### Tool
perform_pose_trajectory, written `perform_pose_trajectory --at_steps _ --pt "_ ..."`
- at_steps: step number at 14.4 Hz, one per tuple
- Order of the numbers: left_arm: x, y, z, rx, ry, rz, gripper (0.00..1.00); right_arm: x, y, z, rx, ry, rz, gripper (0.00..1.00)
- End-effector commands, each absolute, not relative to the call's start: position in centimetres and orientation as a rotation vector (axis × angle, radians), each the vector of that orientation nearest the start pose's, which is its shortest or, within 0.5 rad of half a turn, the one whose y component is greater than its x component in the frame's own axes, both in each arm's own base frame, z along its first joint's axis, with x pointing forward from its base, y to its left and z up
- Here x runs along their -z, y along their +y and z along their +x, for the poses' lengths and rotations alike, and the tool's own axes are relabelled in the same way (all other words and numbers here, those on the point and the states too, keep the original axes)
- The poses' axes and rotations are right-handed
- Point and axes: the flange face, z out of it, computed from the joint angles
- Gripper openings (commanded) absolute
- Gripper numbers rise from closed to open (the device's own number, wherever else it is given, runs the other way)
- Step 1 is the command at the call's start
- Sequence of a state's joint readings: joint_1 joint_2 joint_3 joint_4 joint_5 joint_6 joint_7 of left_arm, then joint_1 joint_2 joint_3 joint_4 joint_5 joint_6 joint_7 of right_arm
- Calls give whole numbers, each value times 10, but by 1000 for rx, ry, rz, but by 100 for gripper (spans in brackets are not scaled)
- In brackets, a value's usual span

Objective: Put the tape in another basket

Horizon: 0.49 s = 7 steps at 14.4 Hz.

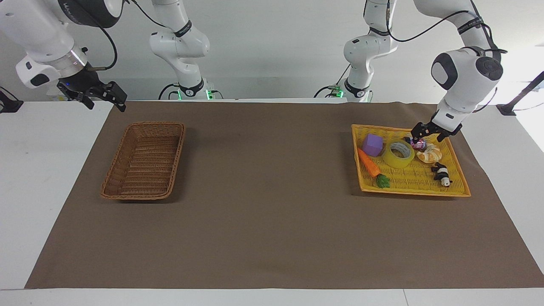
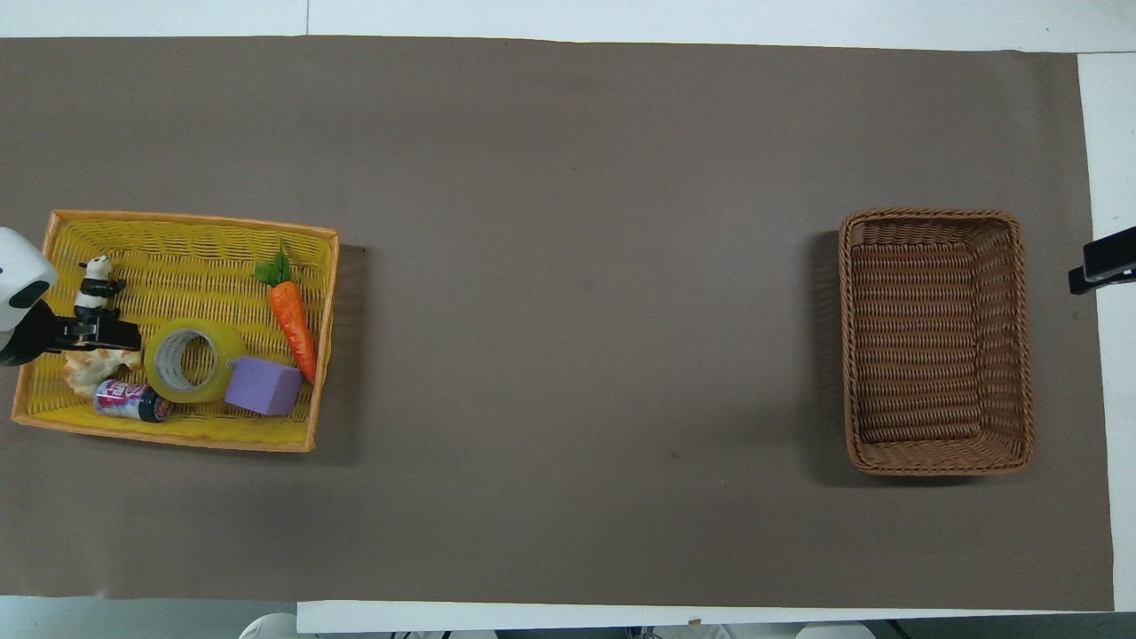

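The tape [image 1: 398, 154] [image 2: 191, 359], a yellow roll, lies flat in the yellow tray [image 1: 414, 193] [image 2: 177, 217] at the left arm's end of the table, between a purple cube and a croissant. My left gripper [image 1: 427, 138] [image 2: 115, 335] hangs open low over the tray, above the can and croissant and just beside the tape, holding nothing. The brown wicker basket [image 1: 180, 144] [image 2: 932, 215] stands with nothing in it at the right arm's end. My right gripper [image 1: 104, 102] [image 2: 1100, 266] waits in the air over the mat's edge beside that basket.
Sharing the tray with the tape are a purple cube [image 1: 372, 145], a carrot [image 1: 369, 163], a small can [image 1: 418, 143], a croissant [image 1: 430, 154] and a panda figure [image 1: 442, 174]. A brown mat [image 1: 272, 212] covers the table between tray and basket.
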State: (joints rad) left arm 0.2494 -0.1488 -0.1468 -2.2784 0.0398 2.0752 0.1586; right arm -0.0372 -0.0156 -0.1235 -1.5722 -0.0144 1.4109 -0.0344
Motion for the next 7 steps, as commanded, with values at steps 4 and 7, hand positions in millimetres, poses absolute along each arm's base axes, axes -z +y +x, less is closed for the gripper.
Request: perform_pose_trajectory --at_steps 4,7 --pt "-368 43 473 -87 175 -3087 60 -620 -88 519 -239 170 -3124 99" --pt "-353 39 473 -68 192 -3090 59 -620 -88 519 -239 170 -3124 99"
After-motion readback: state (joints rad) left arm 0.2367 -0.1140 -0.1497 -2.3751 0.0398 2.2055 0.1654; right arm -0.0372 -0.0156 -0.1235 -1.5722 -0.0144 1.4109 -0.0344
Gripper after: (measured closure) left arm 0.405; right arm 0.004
